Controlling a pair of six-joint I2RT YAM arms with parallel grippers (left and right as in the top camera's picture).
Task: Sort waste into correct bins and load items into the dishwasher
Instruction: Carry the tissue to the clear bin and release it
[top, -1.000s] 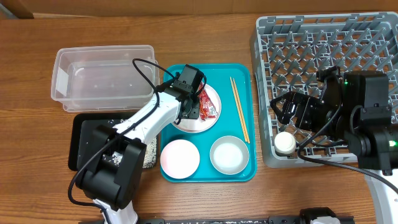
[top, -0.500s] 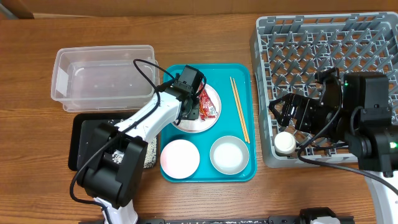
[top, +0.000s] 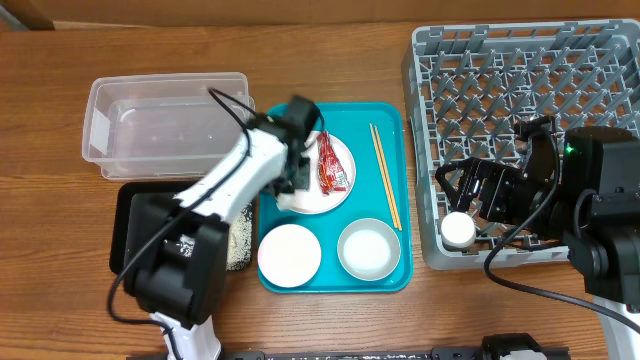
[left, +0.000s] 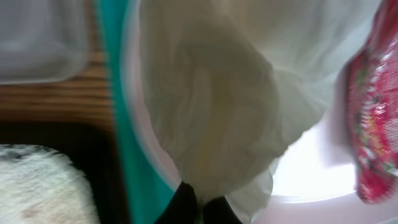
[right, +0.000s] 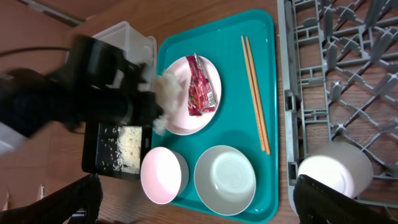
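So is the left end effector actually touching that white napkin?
Touching. The left wrist view shows the napkin pinched in the left end effector, its dark fingertips shut on it.

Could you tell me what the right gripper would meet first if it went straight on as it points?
Likely the greyish bowl on the teal tray, seen between its open fingers in the wrist view. Depth is unclear; the white cup nearby might come first.

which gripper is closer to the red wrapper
Left. The left gripper is beside the wrapper on the plate, shut on the napkin; the right gripper hangs over the rack, past the tray.
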